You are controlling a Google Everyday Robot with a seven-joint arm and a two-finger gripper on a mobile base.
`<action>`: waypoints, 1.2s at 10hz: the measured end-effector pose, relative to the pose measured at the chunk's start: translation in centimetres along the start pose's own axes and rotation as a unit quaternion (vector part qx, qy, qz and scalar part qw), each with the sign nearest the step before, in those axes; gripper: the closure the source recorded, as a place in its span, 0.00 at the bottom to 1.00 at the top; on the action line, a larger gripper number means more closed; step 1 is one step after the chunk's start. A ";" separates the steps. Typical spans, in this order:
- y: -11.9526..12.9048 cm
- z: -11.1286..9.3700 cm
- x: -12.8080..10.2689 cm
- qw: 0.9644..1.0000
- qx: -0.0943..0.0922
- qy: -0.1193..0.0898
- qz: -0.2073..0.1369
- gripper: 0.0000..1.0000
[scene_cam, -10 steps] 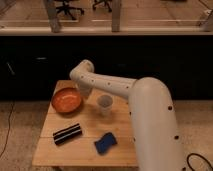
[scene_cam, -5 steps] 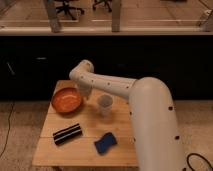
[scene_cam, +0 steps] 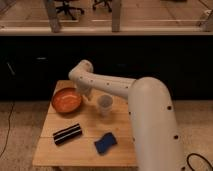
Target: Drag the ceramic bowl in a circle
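Observation:
The ceramic bowl (scene_cam: 66, 100) is round, shallow and glossy orange-brown, and sits at the far left of the small wooden table (scene_cam: 50, 148). My white arm reaches from the right over the table. My gripper (scene_cam: 84, 93) hangs at the bowl's right rim, between the bowl and the small translucent white cup (scene_cam: 104, 104). Whether it touches the rim is unclear.
A black ribbed bar (scene_cam: 67, 134) lies at the table's front left. A blue sponge (scene_cam: 105, 143) lies at the front centre. A dark counter wall stands behind the table, and speckled floor lies around it.

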 end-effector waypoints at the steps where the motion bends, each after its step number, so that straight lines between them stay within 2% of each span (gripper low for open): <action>1: -0.1 0.1 0.0 1.000 0.000 0.000 -0.002 0.25; 3: -0.4 0.2 0.3 1.000 0.000 0.001 -0.001 0.20; 12: -2.3 1.5 0.2 1.000 0.004 -0.006 -0.012 0.20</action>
